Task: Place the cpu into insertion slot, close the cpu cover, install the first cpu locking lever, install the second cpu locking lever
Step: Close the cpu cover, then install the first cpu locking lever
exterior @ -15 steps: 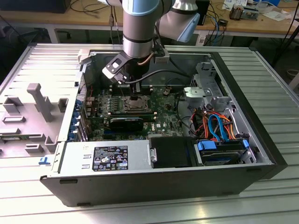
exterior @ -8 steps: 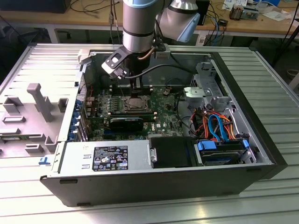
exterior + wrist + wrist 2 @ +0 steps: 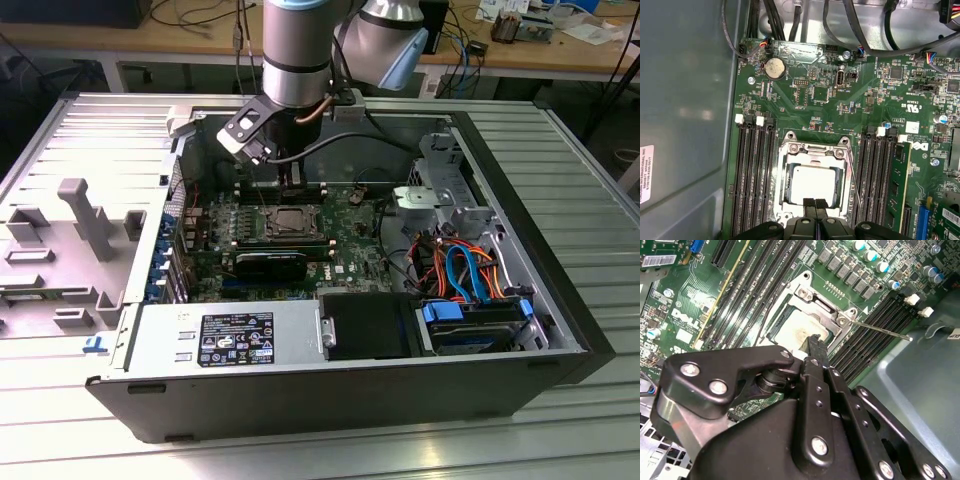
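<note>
Hand [image 3: 815, 206] pressed together, I see, at the insertion slot [image 3: 788, 187] edge; one cpu [image 3: 812, 184] lies in that slot, one cpu cover [image 3: 815, 150] over it, two lever rods [image 3: 880, 330] beside it.

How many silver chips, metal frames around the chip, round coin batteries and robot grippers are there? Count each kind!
cpu: 1
cpu cover: 1
coin battery: 1
gripper: 1
Total: 4

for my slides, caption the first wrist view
Claw at the rim of the cpu cover, which frames the seated cpu
</note>
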`<action>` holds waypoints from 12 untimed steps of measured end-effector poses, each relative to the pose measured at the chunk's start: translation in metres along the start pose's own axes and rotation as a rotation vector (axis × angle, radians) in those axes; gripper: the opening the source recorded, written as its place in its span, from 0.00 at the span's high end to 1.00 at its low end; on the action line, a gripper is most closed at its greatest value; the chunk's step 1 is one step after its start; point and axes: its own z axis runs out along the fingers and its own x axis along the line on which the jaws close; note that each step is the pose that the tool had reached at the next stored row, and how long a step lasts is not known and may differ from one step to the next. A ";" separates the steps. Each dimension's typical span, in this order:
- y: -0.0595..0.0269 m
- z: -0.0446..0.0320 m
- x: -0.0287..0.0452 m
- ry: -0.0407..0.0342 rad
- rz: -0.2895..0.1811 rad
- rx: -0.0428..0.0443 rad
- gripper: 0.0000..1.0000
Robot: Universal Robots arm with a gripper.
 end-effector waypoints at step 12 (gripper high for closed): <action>0.0000 -0.0001 0.0000 -0.0031 -0.075 0.0010 0.89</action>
